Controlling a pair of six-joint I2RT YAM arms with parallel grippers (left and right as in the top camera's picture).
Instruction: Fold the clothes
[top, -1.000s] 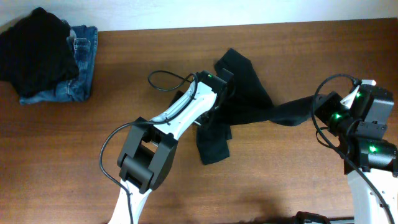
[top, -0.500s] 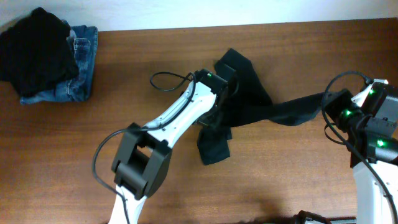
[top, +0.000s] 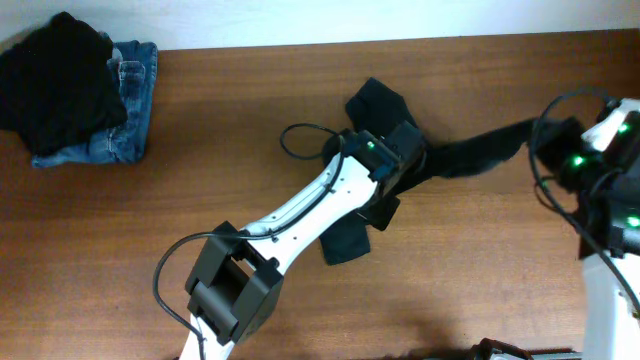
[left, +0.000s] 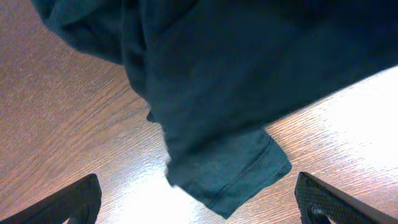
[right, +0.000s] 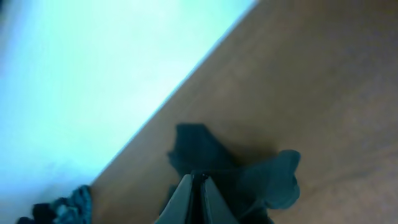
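Table (top: 200, 150) bearing the T-shirt (top: 345, 240), lying crumpled mid-table, one strip stretching twd the right edge; jeans (top: 135, 110) w/ dark cloth (top: 60, 80) on top sitting at far-left corner, well apart; left gripper (left: 199, 205) hovering over the T-shirt, jaws spread wide, gripping nothing; right gripper (right: 194, 194) pinching the strip's end, jaws closed tight; T-shirt's middle hiding under the left arm (top: 310, 210); right wrist view coming out blurry.

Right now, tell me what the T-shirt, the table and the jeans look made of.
T-shirt: thin knit cloth, probably cotton, matte; it drapes in soft folds and shows a stitched hem. Table: wood or wood-look laminate, slight sheen; grain lines and glare. Jeans: blue denim, matte; faded seams.
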